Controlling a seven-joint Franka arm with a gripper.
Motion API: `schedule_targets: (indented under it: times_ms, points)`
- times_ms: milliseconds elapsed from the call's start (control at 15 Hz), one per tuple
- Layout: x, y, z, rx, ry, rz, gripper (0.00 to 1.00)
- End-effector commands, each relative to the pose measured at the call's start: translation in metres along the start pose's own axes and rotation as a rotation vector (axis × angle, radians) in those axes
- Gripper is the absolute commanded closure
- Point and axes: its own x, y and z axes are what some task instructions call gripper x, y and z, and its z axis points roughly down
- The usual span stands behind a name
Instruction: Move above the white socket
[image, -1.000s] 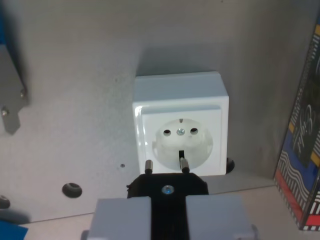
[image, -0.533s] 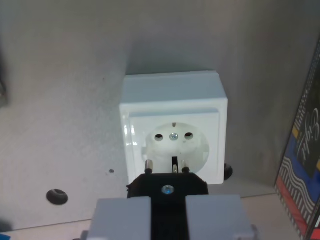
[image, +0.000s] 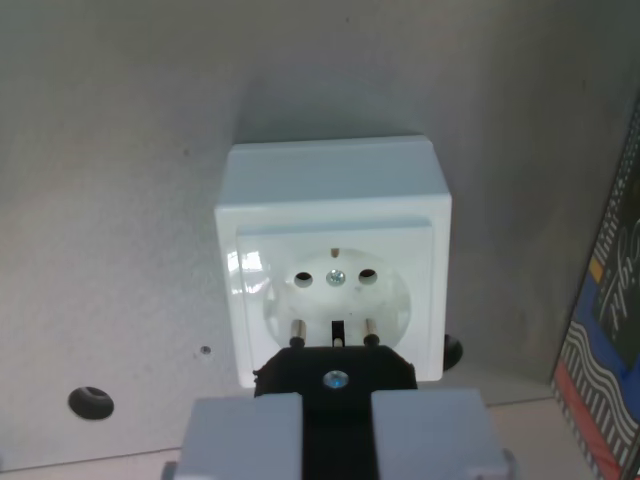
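Note:
The white socket (image: 333, 255) is a square box on the grey plate, filling the middle of the wrist view. Its round recess shows two pin holes and a centre screw. My gripper (image: 336, 425) sits at the bottom centre, shut on a black plug (image: 335, 370). The plug's two metal pins point up into the lower part of the socket's recess, just below the two holes. The grey fingers (image: 245, 435) hide the rest of the plug body.
A patterned box (image: 605, 340) stands at the wrist view's right edge. A dark round hole (image: 90, 402) lies in the grey plate (image: 110, 200) at the lower left, and another dark hole (image: 452, 350) peeks out by the socket's lower right corner.
The camera has moved closer and over the socket: the socket looks larger and the pins now overlap its recess. The metal bracket at the left has left the view.

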Motion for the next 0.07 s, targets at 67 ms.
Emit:
schedule_targets:
  times_ms: [67]
  points:
    - [-0.0050,0.0064,0.0085,0.026,0.107,-0.026,1.00]
